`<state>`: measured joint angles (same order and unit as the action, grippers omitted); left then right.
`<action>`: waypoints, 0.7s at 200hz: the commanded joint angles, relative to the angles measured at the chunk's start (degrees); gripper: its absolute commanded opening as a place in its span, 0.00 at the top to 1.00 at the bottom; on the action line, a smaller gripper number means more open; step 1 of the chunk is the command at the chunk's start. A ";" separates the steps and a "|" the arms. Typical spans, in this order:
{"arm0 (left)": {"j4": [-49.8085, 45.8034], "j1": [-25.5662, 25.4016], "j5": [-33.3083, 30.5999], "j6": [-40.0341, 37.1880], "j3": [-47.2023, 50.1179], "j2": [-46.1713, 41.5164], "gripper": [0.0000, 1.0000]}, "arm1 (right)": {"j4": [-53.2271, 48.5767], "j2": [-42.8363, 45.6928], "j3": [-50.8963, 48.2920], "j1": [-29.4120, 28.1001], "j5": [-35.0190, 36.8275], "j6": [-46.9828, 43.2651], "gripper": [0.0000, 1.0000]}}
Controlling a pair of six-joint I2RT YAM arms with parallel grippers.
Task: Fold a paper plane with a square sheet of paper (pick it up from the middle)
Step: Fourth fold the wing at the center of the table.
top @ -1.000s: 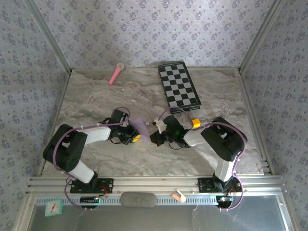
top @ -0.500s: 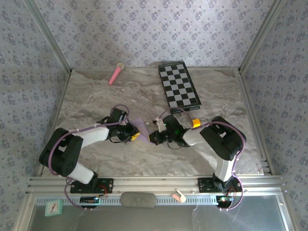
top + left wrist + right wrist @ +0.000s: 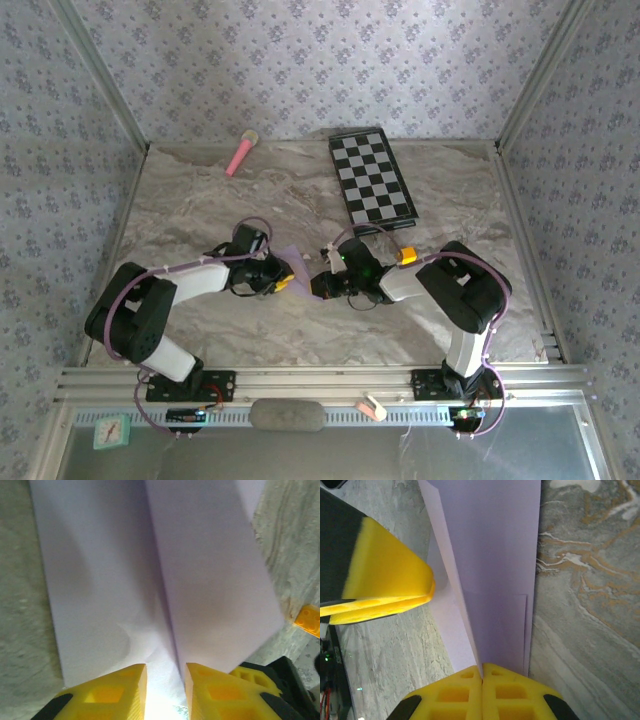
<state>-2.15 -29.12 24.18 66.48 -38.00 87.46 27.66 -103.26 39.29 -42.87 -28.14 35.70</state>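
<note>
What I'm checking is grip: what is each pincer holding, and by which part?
Right pincer pinches the lilac paper at its crease; left pincer stands open astride it.

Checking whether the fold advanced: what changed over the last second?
The left arm swung its elbow outward and partly back, nudging the left claw slightly toward the right claw. The lilac paper between them looks narrower from above. The right claw stayed clamped on the paper's crease. The checkered board and the pink microphone did not move.
</note>
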 commanded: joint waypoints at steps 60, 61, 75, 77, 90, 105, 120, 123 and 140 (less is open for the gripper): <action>5.96 -2.68 1.35 -3.11 0.39 0.55 0.61 | -2.27 0.03 1.55 0.60 -1.56 6.99 0.93; 5.94 -2.73 1.37 -3.11 0.38 0.58 0.61 | -2.22 -0.03 1.56 0.60 -1.61 6.95 0.93; 4.95 -2.99 0.98 -3.52 0.08 0.95 0.60 | -2.16 -0.19 1.51 0.61 -1.96 7.10 0.92; 4.76 -3.02 0.85 -3.59 0.06 1.02 0.60 | -2.17 -0.18 1.48 0.62 -1.95 7.10 0.92; 3.41 -3.05 0.05 -3.89 -0.24 1.21 0.60 | -2.30 -0.27 1.58 0.60 -2.25 7.02 0.92; 2.87 -3.10 -0.37 -4.05 -0.28 1.48 0.59 | -2.60 -0.44 1.67 0.62 -2.40 7.01 0.91; 2.43 -3.13 -0.52 -4.00 -0.58 2.00 0.59 | -2.87 -0.62 1.84 0.62 -2.69 6.95 0.90; 2.34 -3.05 -0.50 -4.01 -0.52 2.10 0.59 | -2.87 -0.69 1.87 0.64 -2.69 6.93 0.90; 1.70 -3.08 -0.82 -3.99 -0.79 2.65 0.59 | -3.29 -0.81 2.04 0.61 -2.97 6.88 0.89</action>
<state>1.43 -31.94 24.16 63.64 -37.67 89.10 26.26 -103.13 39.70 -42.61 -29.71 41.85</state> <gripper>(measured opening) 0.408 0.103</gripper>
